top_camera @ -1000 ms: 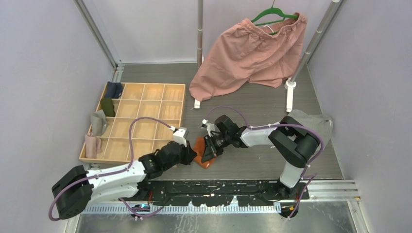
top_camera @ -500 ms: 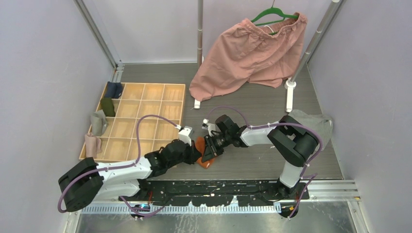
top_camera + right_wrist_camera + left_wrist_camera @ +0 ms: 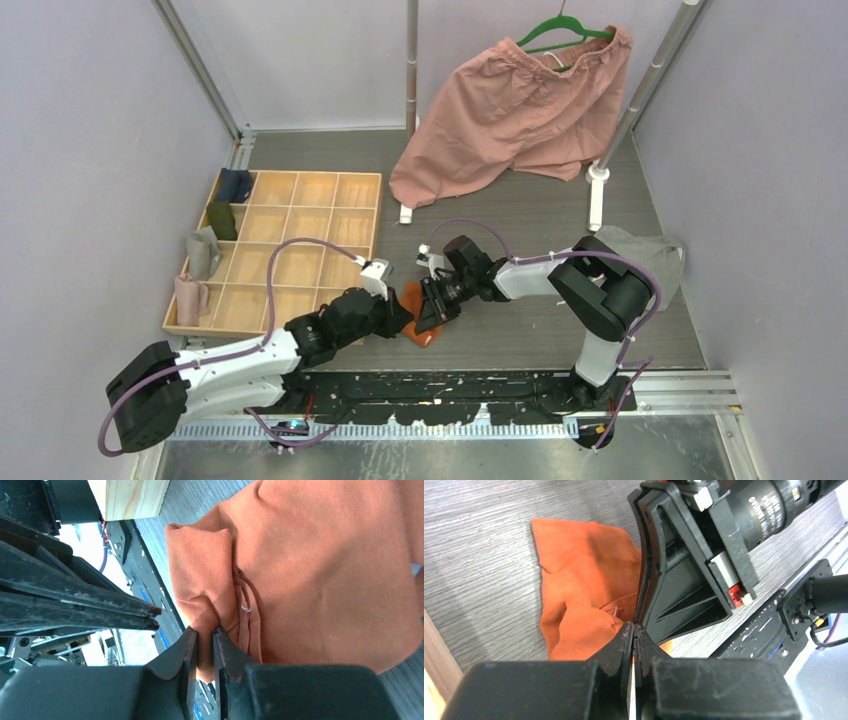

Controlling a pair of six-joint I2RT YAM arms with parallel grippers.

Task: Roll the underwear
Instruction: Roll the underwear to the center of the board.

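Observation:
The rust-orange underwear (image 3: 419,334) lies crumpled on the dark floor between the two arms. It also shows in the left wrist view (image 3: 584,570) and the right wrist view (image 3: 325,570). My right gripper (image 3: 429,316) is shut on a fold at its edge (image 3: 205,630). My left gripper (image 3: 401,312) is shut with nothing in it; its tips (image 3: 634,626) rest over the cloth, close beside the right gripper's finger (image 3: 674,580). The grey underwear (image 3: 650,250) lies at the far right, behind the right arm.
A wooden compartment tray (image 3: 300,180) stands at the left with several rolled cloths along its left side. Big pink shorts (image 3: 520,110) hang on a green hanger from a rack whose feet (image 3: 597,190) stand on the floor behind.
My left gripper pushed a little forward toward the orange cloth, then eased slightly back. My right gripper has kept its hold and place.

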